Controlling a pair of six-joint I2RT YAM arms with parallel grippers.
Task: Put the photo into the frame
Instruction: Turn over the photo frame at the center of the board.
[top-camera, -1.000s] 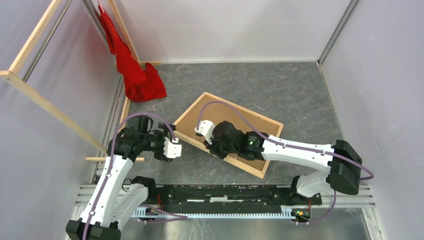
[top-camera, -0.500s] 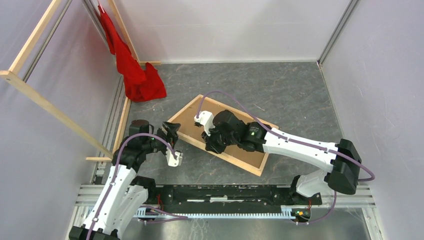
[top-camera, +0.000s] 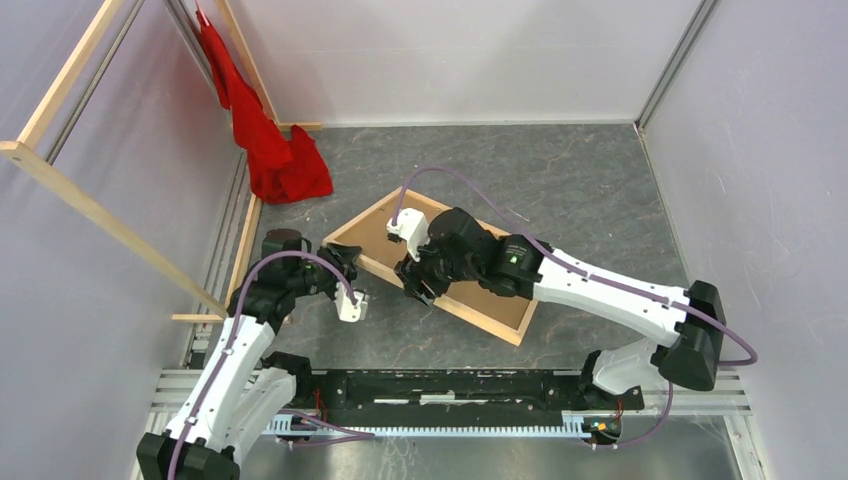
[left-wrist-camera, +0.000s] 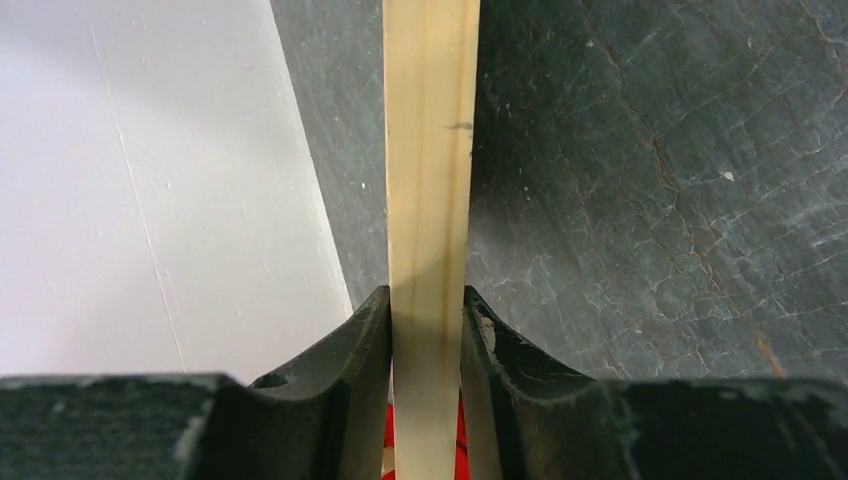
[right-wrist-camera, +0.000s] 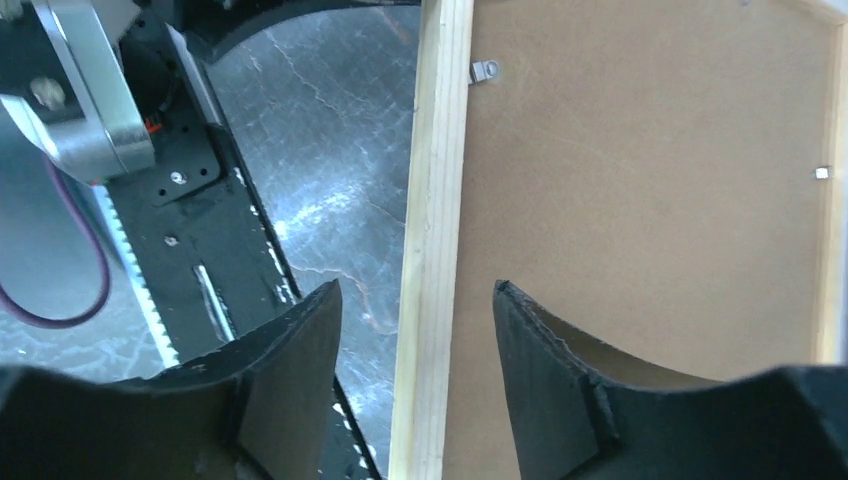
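Dark grey marbled tabletop (top-camera: 600, 180) carries the thin light-wood rectangular frame (top-camera: 490, 326) back-up, skewed at mid-table, with a brown hardboard backing panel (right-wrist-camera: 650, 200) filling it; no photo shows. Your left claw (left-wrist-camera: 425, 310), wide a second ago, now clenches the frame's near rail by its left corner; your right claw (right-wrist-camera: 416, 290) has released and straddles the near rail. The hold has swapped sides, so you likely re-grip next.

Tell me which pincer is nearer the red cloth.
Left. The left pincer grips the frame's left corner, close to the red cloth; the right pincer straddles the frame's near edge, farther off.
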